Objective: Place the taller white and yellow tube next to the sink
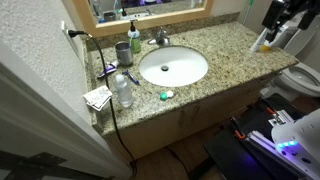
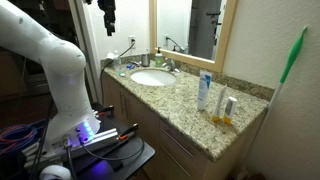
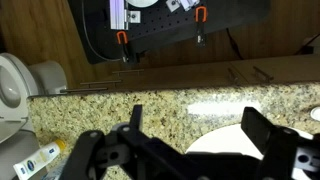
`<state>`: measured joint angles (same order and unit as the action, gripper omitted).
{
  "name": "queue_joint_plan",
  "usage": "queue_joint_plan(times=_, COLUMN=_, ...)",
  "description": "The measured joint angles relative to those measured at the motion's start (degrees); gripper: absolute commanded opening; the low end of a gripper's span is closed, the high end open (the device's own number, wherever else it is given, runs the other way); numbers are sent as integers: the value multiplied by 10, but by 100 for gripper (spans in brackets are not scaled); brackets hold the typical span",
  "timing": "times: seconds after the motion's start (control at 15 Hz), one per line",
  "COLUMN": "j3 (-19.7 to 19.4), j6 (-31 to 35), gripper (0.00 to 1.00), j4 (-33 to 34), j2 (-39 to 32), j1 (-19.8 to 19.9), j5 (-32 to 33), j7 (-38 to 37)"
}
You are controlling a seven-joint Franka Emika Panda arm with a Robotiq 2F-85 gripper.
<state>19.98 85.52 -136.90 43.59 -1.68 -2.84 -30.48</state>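
Observation:
The white and yellow tube (image 2: 229, 104) stands cap-down at the near end of the granite counter, beside a shorter white and yellow tube (image 2: 217, 110) and a blue and white tube (image 2: 204, 91). In an exterior view the tubes (image 1: 262, 40) stand at the counter's right end. The wrist view shows them at the lower left (image 3: 35, 160). The white oval sink (image 1: 173, 67) (image 2: 152, 77) (image 3: 235, 140) is set in the counter's middle. My gripper (image 3: 197, 125) (image 2: 107, 18) (image 1: 280, 14) is open and empty, high above the counter.
A faucet (image 1: 160, 38), a green soap bottle (image 1: 134, 40) and a cup (image 1: 122, 52) stand behind the sink. A clear bottle (image 1: 124, 90), a paper (image 1: 97, 97) and a cable lie at the far end. A toilet (image 1: 300, 76) stands beside the counter.

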Motion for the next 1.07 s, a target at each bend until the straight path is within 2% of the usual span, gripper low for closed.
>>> queue_joint_plan(times=0.2, j3=0, j6=0, gripper=100, j4=0, j2=0, j1=0, j5=0, j7=0)
queue_joint_plan(times=0.33, j3=-12, j6=4, gripper=100, j4=-1, j2=0, j1=7, j5=1, j7=-25)
queue_joint_plan(times=0.47, j3=-58, j6=4, gripper=100, j4=-3, j2=2, j1=27, j5=8, j7=-33)
queue_joint_plan(times=0.8, j3=-223, j6=-11, gripper=100, j4=-4, j2=35, j1=107, j5=27, j7=-7)
queue_joint_plan(times=0.87, j3=-240, j6=-12, gripper=100, j4=-4, j2=41, j1=120, j5=26, j7=7)
queue_joint_plan(times=1.07, j3=-219, j6=-12, gripper=100, j4=-4, j2=41, j1=121, j5=24, j7=5)
